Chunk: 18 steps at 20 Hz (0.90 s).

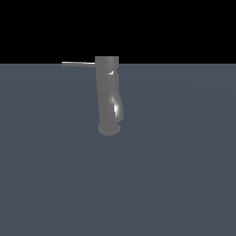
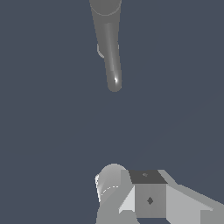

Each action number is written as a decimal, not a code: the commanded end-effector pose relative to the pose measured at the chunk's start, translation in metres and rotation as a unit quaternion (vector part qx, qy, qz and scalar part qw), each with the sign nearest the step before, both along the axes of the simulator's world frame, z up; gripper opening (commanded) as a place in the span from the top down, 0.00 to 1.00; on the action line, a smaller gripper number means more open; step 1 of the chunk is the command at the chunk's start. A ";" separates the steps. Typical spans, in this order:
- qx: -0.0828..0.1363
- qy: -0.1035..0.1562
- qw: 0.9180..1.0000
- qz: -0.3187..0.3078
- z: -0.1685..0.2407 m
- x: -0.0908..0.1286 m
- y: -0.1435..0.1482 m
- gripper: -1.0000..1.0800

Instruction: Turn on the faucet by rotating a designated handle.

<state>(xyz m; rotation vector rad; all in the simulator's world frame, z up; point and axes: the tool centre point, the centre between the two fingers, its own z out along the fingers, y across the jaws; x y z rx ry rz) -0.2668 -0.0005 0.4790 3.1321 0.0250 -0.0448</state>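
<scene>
The faucet (image 1: 109, 99) stands upright on the grey floor (image 1: 184, 175), its handle (image 1: 78, 64) jutting toward the exterior view's left. In my wrist view the faucet (image 2: 109, 43) lies well apart from my gripper (image 2: 131, 197), whose finger spacing I cannot tell.

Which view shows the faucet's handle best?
The exterior view: the handle shows side-on, a thin rod jutting from the faucet top toward that view's left. In the wrist view I cannot pick the handle out.
</scene>
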 end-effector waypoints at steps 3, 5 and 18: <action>0.001 0.001 1.000 0.001 0.000 0.000 0.001 1.00; 0.006 0.003 1.000 0.002 0.000 0.001 0.003 1.00; 0.020 0.009 1.000 0.002 -0.001 0.007 0.010 1.00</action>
